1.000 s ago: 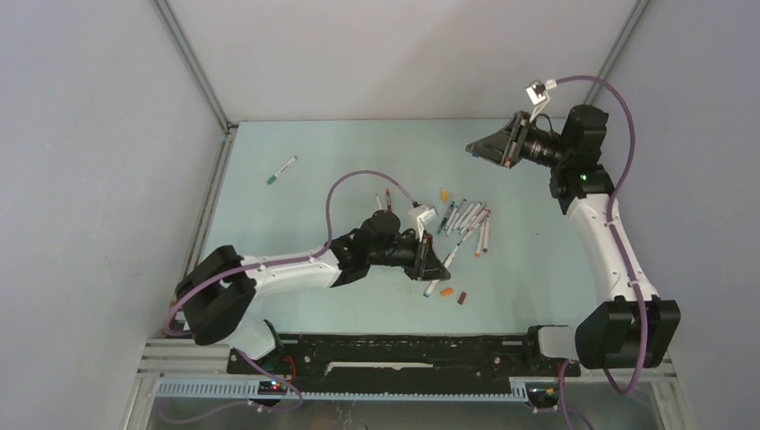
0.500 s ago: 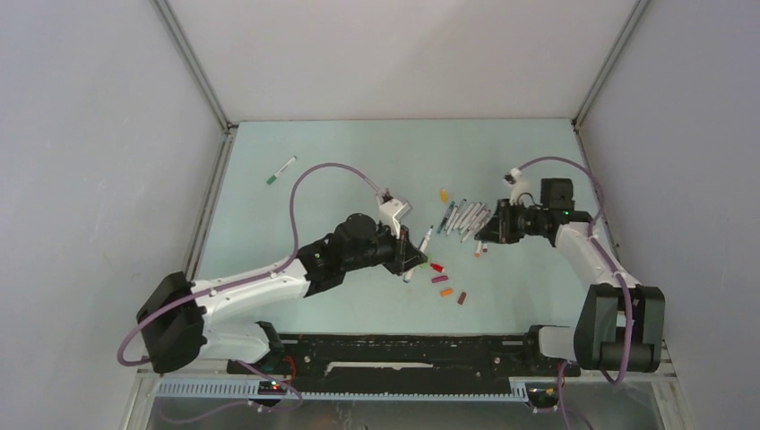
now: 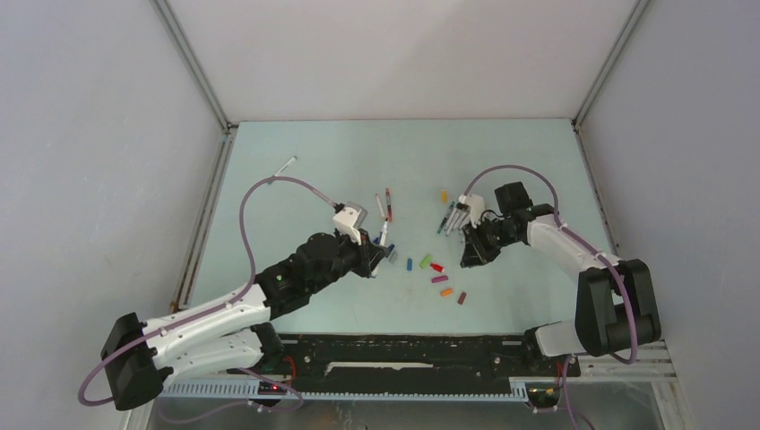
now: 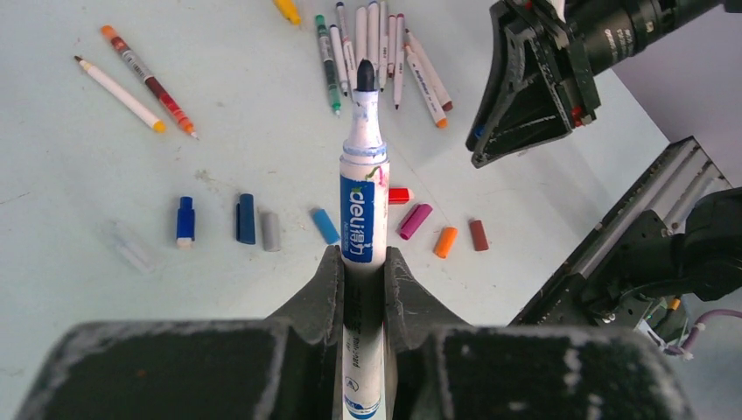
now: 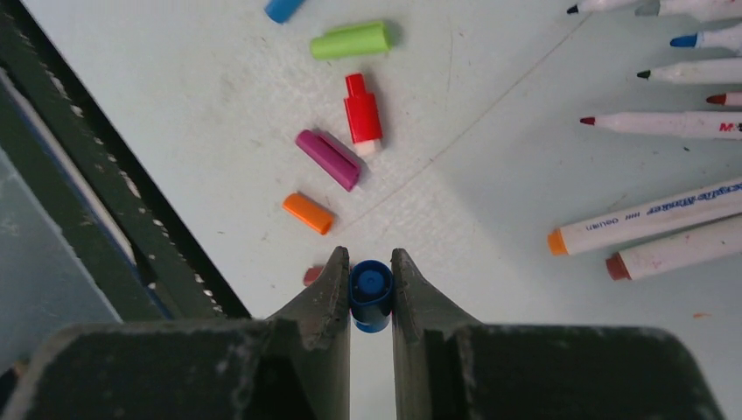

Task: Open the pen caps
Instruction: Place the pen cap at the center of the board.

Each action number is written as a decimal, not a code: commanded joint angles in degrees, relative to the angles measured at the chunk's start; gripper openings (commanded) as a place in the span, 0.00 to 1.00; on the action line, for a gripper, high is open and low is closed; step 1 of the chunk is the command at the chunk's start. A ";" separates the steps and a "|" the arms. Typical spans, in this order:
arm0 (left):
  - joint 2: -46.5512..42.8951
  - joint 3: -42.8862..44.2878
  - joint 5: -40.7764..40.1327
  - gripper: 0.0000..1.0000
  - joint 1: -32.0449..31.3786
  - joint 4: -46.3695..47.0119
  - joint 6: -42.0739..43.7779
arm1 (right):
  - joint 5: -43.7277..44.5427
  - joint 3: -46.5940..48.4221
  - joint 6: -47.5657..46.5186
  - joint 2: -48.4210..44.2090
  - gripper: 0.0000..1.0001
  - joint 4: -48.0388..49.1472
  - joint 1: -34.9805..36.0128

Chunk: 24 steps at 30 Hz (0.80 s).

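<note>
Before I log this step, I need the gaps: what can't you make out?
Left wrist: pale thing at left, too faint to identify; pen sides, hidden by the left fingers.
Right wrist: blue cap lower part, hidden by the right fingers; brown cap, mostly behind one.
Top: blue cap, hidden under them.

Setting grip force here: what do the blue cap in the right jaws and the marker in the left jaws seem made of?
The blue cap looks like moulded plastic: smooth, slightly glossy, hollow with an inner plug. The marker seems a smooth white plastic barrel with a printed blue label; its dark tip is probably felt, though that is unsure.
</note>
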 commanded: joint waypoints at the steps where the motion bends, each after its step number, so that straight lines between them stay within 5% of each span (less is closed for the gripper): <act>1: -1.22 -1.57 -3.05 0.05 0.18 0.46 0.13 | 9.41 2.36 -14.35 -1.51 0.09 -7.58 1.94; 8: -1.10 -1.29 -3.23 0.06 0.27 0.87 1.05 | 9.77 -4.65 -33.09 -7.67 0.14 -13.12 3.40; 24: -1.57 -2.08 -2.42 0.06 0.27 1.88 0.12 | 25.61 -13.45 -28.21 -3.88 0.33 0.11 13.76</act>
